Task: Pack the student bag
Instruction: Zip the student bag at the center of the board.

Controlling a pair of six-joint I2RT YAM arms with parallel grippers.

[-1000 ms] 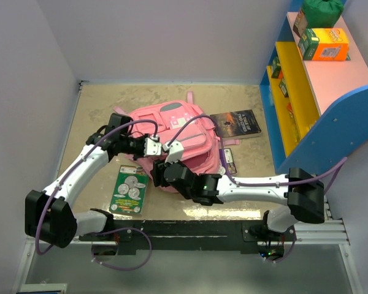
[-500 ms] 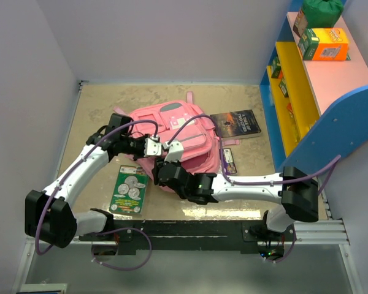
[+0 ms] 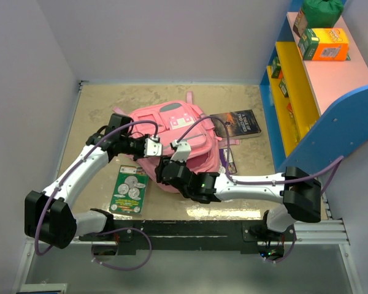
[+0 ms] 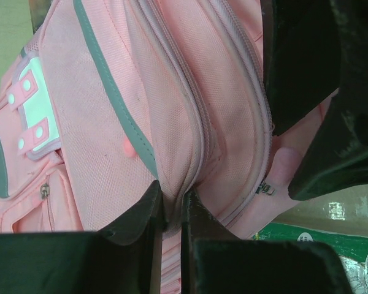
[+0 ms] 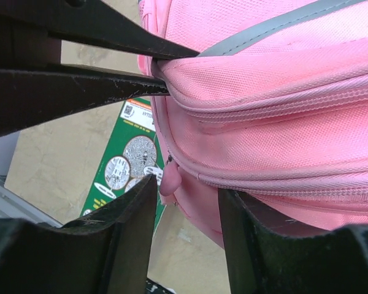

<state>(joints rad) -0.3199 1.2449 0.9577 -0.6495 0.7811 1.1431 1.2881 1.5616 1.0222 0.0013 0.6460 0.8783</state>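
The student bag [image 3: 184, 131], pink with grey trim, lies in the middle of the table. My left gripper [image 3: 152, 147] is shut on a fold of the bag's fabric beside a zip seam [image 4: 173, 199]. At the bag's near edge my right gripper [image 3: 164, 168] stands open. In the right wrist view the right gripper [image 5: 187, 187] straddles the bag's lower edge. A pink zipper pull [image 5: 170, 180] hangs between the fingers, close to the left one, and is not clamped. The left gripper [image 5: 162, 73] pinches the seam just above.
A green booklet [image 3: 130, 188] lies flat left of the bag, under my left arm. A dark book [image 3: 236, 123] and a small dark flat item [image 3: 229, 160] lie to the bag's right. A blue and yellow shelf [image 3: 306, 92] holding boxes lines the right side.
My right gripper has shifted slightly right along the bag's near edge and its jaws have narrowed a little. The left gripper keeps its pinch and has not moved.
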